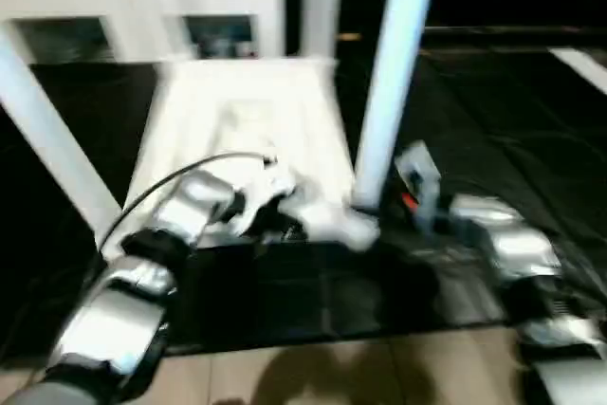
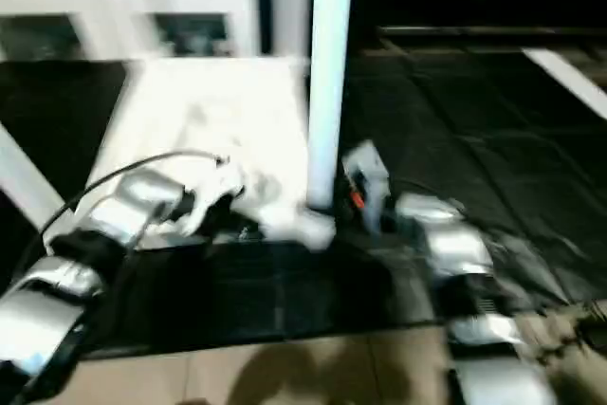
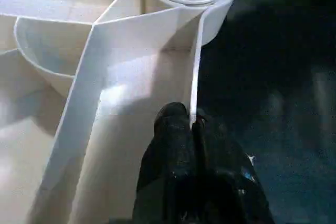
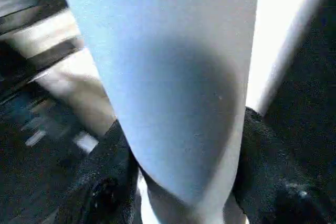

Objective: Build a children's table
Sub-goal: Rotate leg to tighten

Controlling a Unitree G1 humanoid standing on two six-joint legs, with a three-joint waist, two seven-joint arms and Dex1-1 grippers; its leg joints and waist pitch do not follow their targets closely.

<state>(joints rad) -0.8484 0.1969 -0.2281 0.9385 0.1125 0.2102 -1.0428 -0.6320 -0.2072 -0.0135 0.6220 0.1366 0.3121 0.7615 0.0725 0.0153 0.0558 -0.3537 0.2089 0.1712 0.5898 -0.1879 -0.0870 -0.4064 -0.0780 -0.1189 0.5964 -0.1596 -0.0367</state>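
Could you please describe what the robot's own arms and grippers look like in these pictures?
Both forearms are rounded shiny silver shells with black joint bands. A thin black cable arcs over the left arm. The right arm carries a grey bracket with a small red mark. The left gripper and right gripper have matte black fingers.

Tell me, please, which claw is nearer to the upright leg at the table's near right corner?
Right. The right claw is shut around that leg low down, while the left claw pinches the table's edge rib just beside the leg's socket.
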